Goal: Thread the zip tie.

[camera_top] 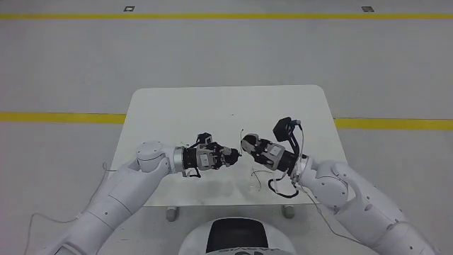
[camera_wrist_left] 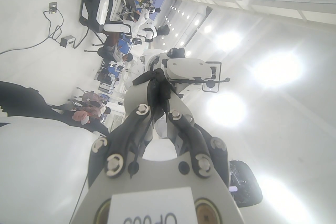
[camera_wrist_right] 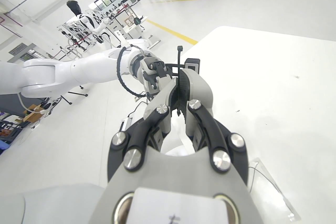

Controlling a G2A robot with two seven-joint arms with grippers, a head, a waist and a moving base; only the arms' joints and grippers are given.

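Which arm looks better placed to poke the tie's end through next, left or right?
Probably left. The left gripper holds the zip tie strap pointing sideways at the right gripper, which clamps the head end upright, a steady target.

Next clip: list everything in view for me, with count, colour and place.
zip tie: one, black, held above the table by both tools
table: one, white, below the arms
clear flat piece: one, transparent, on the table near its edge; I cannot tell what it is
floor stripes: two, yellow, one level with the table, one farther off
left tool: one, grey and black, shut on the zip tie
right tool: one, grey and black, shut on the zip tie
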